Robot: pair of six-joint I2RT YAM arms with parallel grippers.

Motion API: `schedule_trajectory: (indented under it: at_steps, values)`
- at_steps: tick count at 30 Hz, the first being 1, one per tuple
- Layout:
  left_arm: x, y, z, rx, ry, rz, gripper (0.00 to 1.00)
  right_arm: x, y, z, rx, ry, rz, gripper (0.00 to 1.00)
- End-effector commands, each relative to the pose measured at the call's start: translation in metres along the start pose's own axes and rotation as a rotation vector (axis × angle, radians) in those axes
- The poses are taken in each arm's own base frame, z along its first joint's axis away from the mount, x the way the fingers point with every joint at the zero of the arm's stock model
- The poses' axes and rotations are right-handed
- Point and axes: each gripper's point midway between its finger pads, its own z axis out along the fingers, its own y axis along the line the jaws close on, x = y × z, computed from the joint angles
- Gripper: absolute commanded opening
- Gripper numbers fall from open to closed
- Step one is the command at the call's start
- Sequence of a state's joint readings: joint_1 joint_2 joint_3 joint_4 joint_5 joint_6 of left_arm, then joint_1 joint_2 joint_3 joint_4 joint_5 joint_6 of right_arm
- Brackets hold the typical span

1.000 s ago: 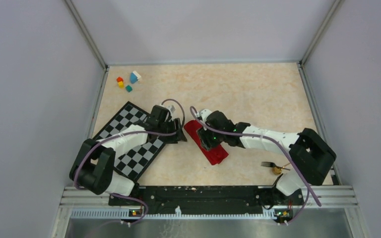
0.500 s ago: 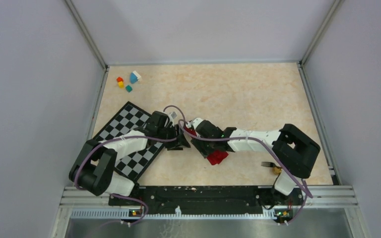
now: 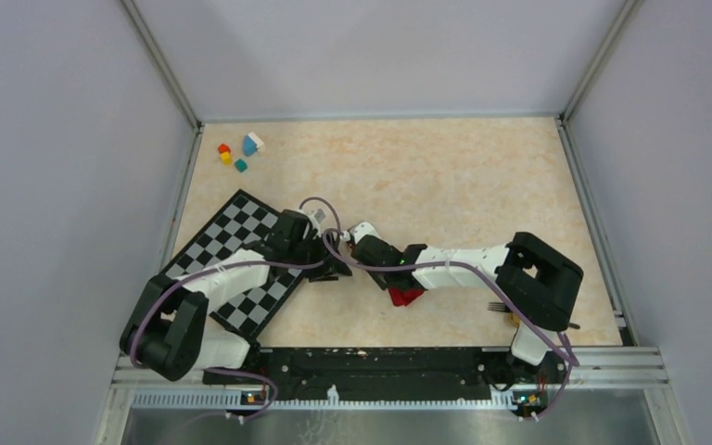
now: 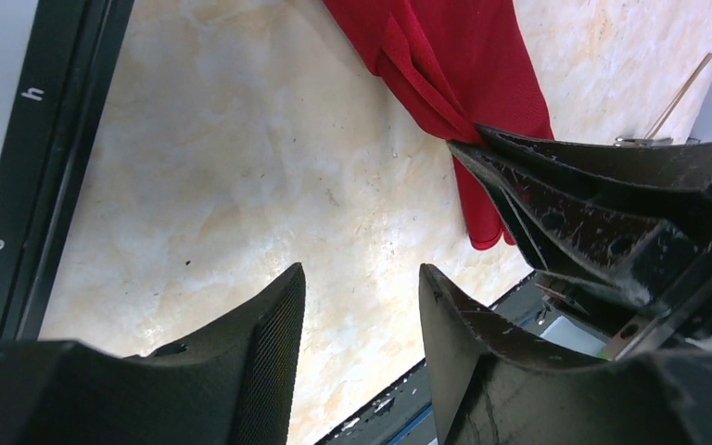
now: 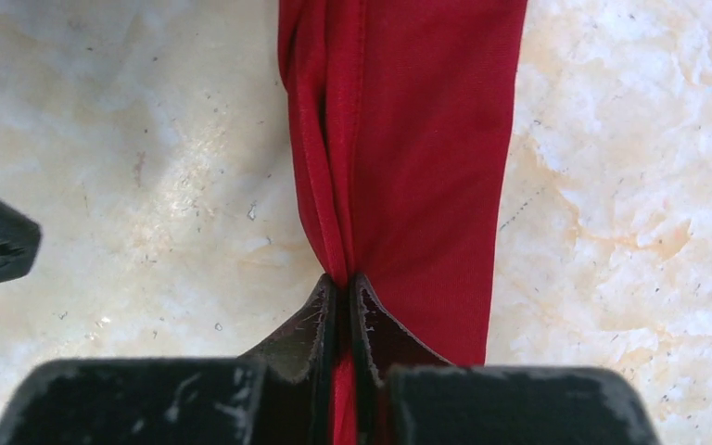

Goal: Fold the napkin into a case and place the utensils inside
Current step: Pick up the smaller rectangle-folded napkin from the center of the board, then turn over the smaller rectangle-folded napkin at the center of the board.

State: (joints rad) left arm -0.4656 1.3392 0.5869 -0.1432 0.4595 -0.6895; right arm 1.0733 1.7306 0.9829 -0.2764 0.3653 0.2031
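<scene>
At table centre, right pincer (arm stretched leftward) pinches napkin.

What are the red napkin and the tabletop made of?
Napkin: soft matte cloth, fine weave showing, creasing where the right claw pinches it. Tabletop: beige marble-look surface with veining and a faint sheen; stone or printed laminate, can't tell.

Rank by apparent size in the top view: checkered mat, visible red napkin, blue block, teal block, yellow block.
checkered mat
red napkin, mostly hidden
blue block
teal block and yellow block look alike
</scene>
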Motion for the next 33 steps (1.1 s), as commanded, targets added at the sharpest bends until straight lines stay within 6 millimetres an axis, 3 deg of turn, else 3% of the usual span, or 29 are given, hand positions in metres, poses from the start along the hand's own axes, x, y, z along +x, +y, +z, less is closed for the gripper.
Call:
schedule_trajectory:
  at_steps: [1,5,9,11,14,20,23,31,33]
  values:
    - [-0.006,-0.003,-0.012,-0.006,-0.052,0.031,0.54,-0.026,-0.002,-0.018,0.022,-0.077,0.079,0.0]
    - [-0.013,-0.005,-0.026,-0.038,-0.118,0.035,0.53,-0.049,0.017,-0.04,-0.126,-0.116,0.189,0.0]
    - [-0.025,-0.01,-0.051,-0.07,-0.221,0.045,0.52,-0.076,0.049,-0.07,-0.498,-0.151,0.428,0.0]
    - [-0.031,-0.016,-0.066,-0.073,-0.274,0.053,0.52,-0.087,0.055,-0.084,-0.696,-0.173,0.578,0.0]
    - [-0.039,-0.025,-0.084,-0.06,-0.344,0.064,0.53,-0.096,0.047,-0.097,-0.905,-0.213,0.771,0.0]
    - [-0.042,-0.042,-0.094,-0.013,-0.35,0.086,0.53,-0.076,0.028,-0.084,-1.115,-0.214,0.99,0.0]
    - [-0.042,-0.045,-0.091,-0.001,-0.332,0.091,0.53,-0.055,0.02,-0.065,-1.117,-0.189,1.046,0.0]
    - [-0.044,-0.053,-0.083,0.035,-0.3,0.096,0.53,-0.007,-0.006,-0.037,-1.032,-0.148,1.094,0.0]
    - [-0.043,-0.056,-0.078,0.054,-0.278,0.098,0.53,0.002,-0.011,-0.033,-0.992,-0.13,1.089,0.08]
